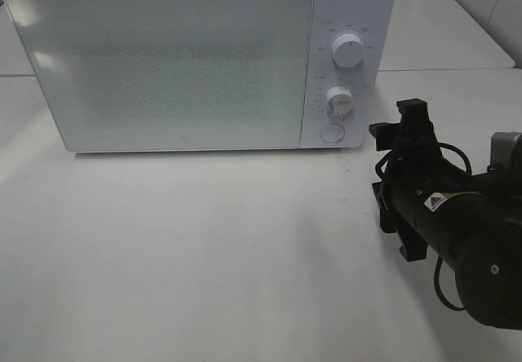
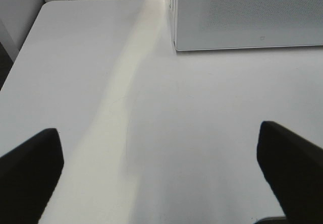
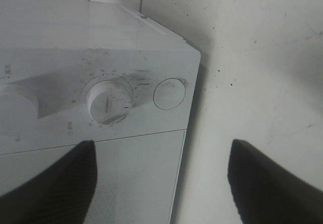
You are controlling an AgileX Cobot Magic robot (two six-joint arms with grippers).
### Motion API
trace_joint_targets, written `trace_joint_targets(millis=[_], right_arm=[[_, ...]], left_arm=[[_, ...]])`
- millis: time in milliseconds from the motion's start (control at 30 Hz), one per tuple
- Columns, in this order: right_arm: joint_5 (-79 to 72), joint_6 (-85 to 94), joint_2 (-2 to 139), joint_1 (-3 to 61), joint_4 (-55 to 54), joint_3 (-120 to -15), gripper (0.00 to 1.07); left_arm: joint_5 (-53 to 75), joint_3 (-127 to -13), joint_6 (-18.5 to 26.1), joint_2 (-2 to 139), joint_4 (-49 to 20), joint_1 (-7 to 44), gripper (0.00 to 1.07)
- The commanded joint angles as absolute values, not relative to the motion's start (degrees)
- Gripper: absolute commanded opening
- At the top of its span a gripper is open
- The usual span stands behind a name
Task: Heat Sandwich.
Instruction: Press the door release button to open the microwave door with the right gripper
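We are finding no sandwich in any of these views. It is not on the table (image 1: 204, 248), and neither gripper is carrying it. The door (image 1: 163, 93) of the microwave (image 1: 200, 60) is shut and milky, so we cannot tell whether the sandwich is lying inside.

The right gripper (image 3: 161, 146) is hanging in front of the control panel, its fingers spread wide with nothing between them. The left gripper (image 2: 159, 130) is spread as well, hovering over bare table near the far corner of the microwave and holding nothing.

We are judging that the step in hand is at the panel: either turning the lower knob (image 3: 108, 103) to set the time, or pressing the round button (image 3: 169, 93) just beside it, which probably releases the door. Which of the two it is, we cannot say.

For the knob, we are advising to centre it between the fingers first, because now it is sitting nearer to one finger than to the other. Then the gripper should come in straight, close evenly on the rim and turn about the knob's own axis, with no sideways push — the microwave may slide on such a smooth table.

For the button, one fingertip pressing squarely is the safer way, since the knob is so close that a slanted push could slip onto it. The upper knob (image 1: 349, 50) is best left untouched.
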State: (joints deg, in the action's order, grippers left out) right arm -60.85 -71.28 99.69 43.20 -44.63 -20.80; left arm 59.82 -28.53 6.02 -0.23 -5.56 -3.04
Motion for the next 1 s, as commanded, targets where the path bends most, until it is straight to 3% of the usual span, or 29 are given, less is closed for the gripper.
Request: trace_joint_targets(millis=[33, 100, 200, 233, 267, 367, 1000], right_arm=[[-60.56, -74.03, 99.52, 43.49, -43.66, -20.68, 0.62], [-60.56, -74.14, 99.52, 43.49, -43.66, -20.68, 0.58], [-60.56, -74.14, 99.52, 43.49, -43.66, -20.68, 0.37], [-60.56, -74.14, 99.52, 43.49, -43.66, -20.68, 0.23], [-60.56, -74.14, 99.52, 43.49, -43.66, -20.68, 0.23], [-60.39, -74.83, 99.52, 43.49, -43.60, -20.68, 0.03], [-55.98, -77.23, 99.58, 43.32, -43.54, -22.00, 0.00]], left_arm=[[58.96, -28.42, 5.84, -1.78, -5.61, -2.98, 1.01], [58.96, -28.42, 5.84, -1.78, -5.61, -2.98, 1.01], [58.96, -28.42, 5.84, -1.78, -5.61, -2.98, 1.01], [58.96, -28.42, 5.84, -1.78, -5.61, -2.98, 1.01], [58.96, -28.42, 5.84, -1.78, -5.61, -2.98, 1.01], [58.96, -28.42, 5.84, -1.78, -5.61, -2.98, 1.01], [58.96, -28.42, 5.84, -1.78, -5.61, -2.98, 1.01]])
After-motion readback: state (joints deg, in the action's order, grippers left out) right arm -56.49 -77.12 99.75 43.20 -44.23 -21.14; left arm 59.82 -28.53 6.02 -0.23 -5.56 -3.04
